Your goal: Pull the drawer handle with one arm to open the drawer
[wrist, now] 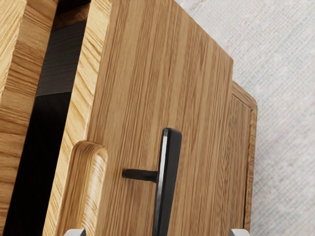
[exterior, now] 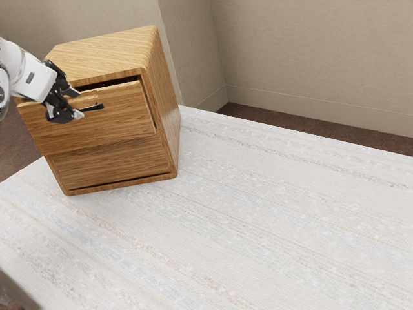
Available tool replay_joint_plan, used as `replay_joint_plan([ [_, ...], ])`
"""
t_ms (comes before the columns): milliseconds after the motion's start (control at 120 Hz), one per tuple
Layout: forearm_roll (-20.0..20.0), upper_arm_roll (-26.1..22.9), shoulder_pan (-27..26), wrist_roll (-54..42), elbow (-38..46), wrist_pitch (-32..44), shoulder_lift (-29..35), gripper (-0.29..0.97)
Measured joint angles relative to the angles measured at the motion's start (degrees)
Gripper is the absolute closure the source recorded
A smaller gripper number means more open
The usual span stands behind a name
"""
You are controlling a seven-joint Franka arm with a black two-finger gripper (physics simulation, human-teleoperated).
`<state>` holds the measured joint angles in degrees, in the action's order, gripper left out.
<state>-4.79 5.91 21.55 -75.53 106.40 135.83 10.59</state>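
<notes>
- Wooden cabinet [exterior: 110,48] stands on the pale woven table [exterior: 271,213], at about 10 o'clock in the exterior view, turned slightly on its base.
- Top drawer [exterior: 116,119] is partly out. A dark gap shows along its upper edge, and its front stands proud of the cabinet face.
- Lower drawer [exterior: 110,161] sits back inside the frame, behind the line of the top drawer's front.
- Handle [exterior: 93,107], a thin black bar, lies across the top drawer's front. Its free end points toward 3 o'clock from the gripper.
- White arm [exterior: 29,76] enters from 9 o'clock in the exterior view.
- Gripper [exterior: 72,106] is at the handle's 9 o'clock end, close against the drawer front.
- Fingers are spread wide, one above the bar and one below. The bar runs between them, and neither finger is seen pressing on it.
- Wrist view: the drawer front [wrist: 147,98] is close under the hand, and the handle [wrist: 167,182] stands off it on a short black post.
- Two grey fingertips [wrist: 75,232] sit well apart on either side of the bar, clear of it.
- Beside the drawer's notched top edge is the black opening [wrist: 44,147] of the cabinet interior.
- Beyond the lower drawer [wrist: 241,157] lies the table's pale weave [wrist: 280,73].
- Past the table at 1 o'clock in the exterior view are brown floor [exterior: 322,126] and beige wall [exterior: 310,45].
</notes>
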Motion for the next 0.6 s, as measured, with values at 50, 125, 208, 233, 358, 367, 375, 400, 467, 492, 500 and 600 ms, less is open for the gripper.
replay_joint_plan([
  [50, -0.01, -0.07, 0.08, 0.0, 0.03, 0.01, -0.07, 0.34],
  [125, -0.03, -0.1, 0.09, 0.01, 0.03, 0.03, -0.85, 0.34],
  [208, -0.04, -0.11, 0.07, 0.01, -0.08, 0.06, -1.86, 0.34],
  [233, -0.04, -0.11, 0.07, 0.01, -0.09, 0.07, -1.98, 0.34],
  [358, -0.03, -0.03, 0.16, 0.02, 0.35, 0.05, -1.88, 0.34],
  [367, -0.02, -0.03, 0.17, 0.02, 0.41, 0.05, -1.93, 0.34],
  [375, -0.02, -0.03, 0.17, 0.02, 0.46, 0.05, -1.97, 0.34],
  [400, -0.01, -0.03, 0.14, 0.02, 0.57, 0.05, -2.11, 0.34],
  [467, 0.01, -0.02, 0.09, 0.02, 0.83, 0.02, -2.39, 0.34],
  [492, 0.02, -0.02, 0.07, 0.02, 0.87, 0.01, -2.44, 0.34],
  [500, 0.02, -0.02, 0.06, 0.02, 0.88, 0.01, -2.46, 0.34],
  [600, 0.03, -0.02, -0.01, 0.02, 0.98, -0.04, -2.47, 0.34],
])
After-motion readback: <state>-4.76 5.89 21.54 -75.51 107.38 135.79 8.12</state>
